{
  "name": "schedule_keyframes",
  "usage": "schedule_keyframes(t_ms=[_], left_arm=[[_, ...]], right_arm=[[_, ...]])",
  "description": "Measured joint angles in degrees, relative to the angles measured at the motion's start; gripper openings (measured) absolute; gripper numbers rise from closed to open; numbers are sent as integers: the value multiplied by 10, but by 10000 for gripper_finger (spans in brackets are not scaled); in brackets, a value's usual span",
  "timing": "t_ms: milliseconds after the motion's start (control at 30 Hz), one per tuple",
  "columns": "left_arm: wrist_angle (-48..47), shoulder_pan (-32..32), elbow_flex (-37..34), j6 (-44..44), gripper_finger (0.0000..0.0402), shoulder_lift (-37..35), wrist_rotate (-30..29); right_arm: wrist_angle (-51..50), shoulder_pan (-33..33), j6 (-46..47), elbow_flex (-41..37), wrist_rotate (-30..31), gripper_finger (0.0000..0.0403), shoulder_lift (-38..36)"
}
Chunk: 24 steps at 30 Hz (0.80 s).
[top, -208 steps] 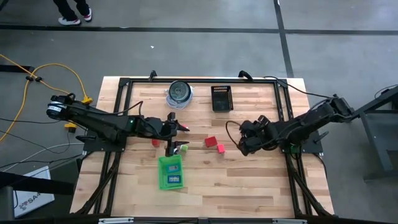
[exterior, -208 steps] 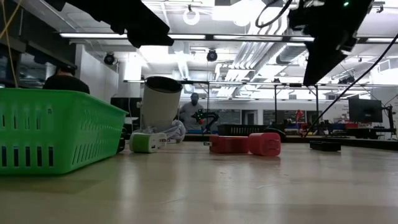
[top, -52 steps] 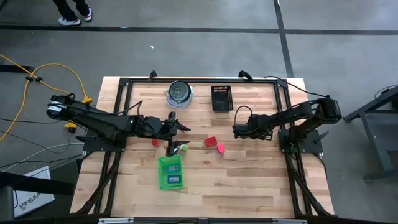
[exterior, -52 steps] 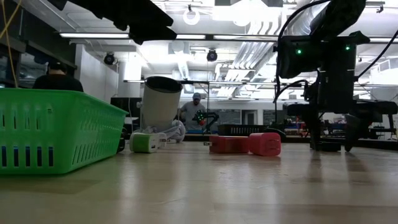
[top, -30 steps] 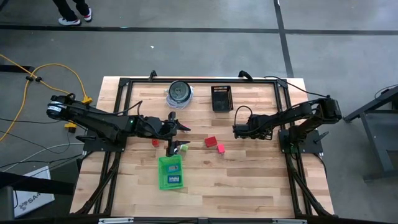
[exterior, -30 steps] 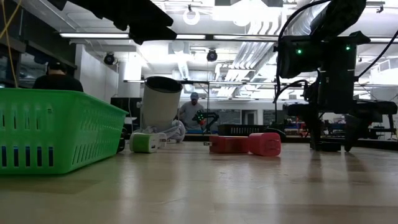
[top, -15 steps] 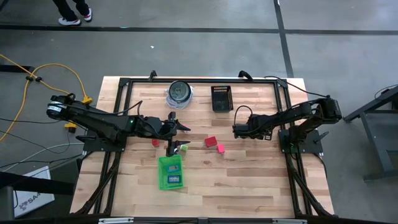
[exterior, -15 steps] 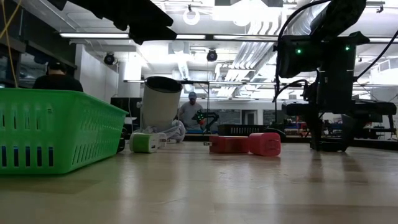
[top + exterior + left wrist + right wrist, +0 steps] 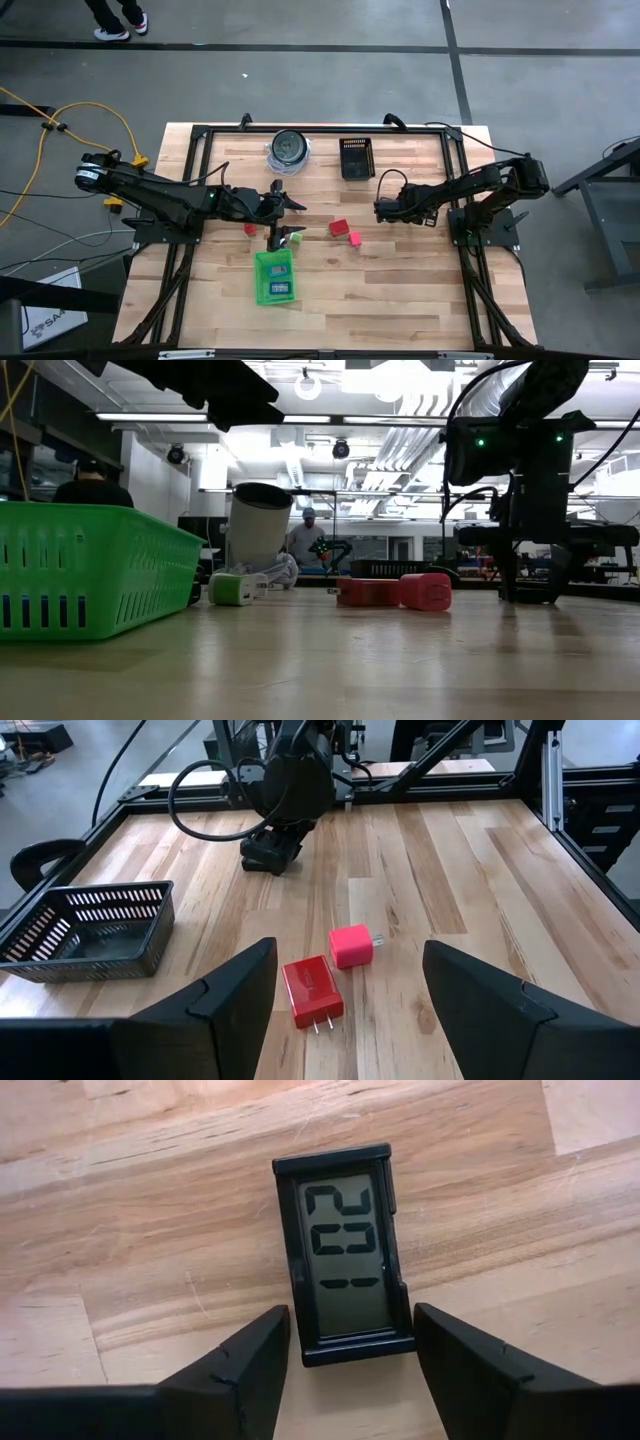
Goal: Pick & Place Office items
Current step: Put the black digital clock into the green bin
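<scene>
A black LCD clock (image 9: 345, 1250) lies flat on the wood, display up. My right gripper (image 9: 352, 1330) stands over it at the table's right middle (image 9: 385, 210) and is still part open. My left gripper (image 9: 350, 948) hangs open above the table's left middle (image 9: 290, 203), holding nothing. A red block (image 9: 312, 990) and a pink block (image 9: 351, 946) lie flat on the wood between the two arms. The green tray (image 9: 274, 277) holds blue pieces. My right gripper has the clock's two long sides (image 9: 300, 1342) between its two fingers, near one short end. The fingers come steeply from above and lie across the clock. The clock rests flat on the table.
A round clear-and-dark container (image 9: 289, 150) and a black mesh basket (image 9: 356, 157) stand at the far edge. A white-and-green piece (image 9: 235, 588) and a small red piece (image 9: 250, 230) lie near the tray. Bare wood spreads along the near side.
My right gripper has come down to the clock: its fingers have barely drawn in while the hand sank. The clock has kept its place on the table.
</scene>
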Motion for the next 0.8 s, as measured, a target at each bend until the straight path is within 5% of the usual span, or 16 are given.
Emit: schedule_keyframes(t_ms=[800], left_arm=[[0, 0, 0, 0, 246, 0, 0]], right_arm=[[1, 0, -1, 0, 7, 201, 0]])
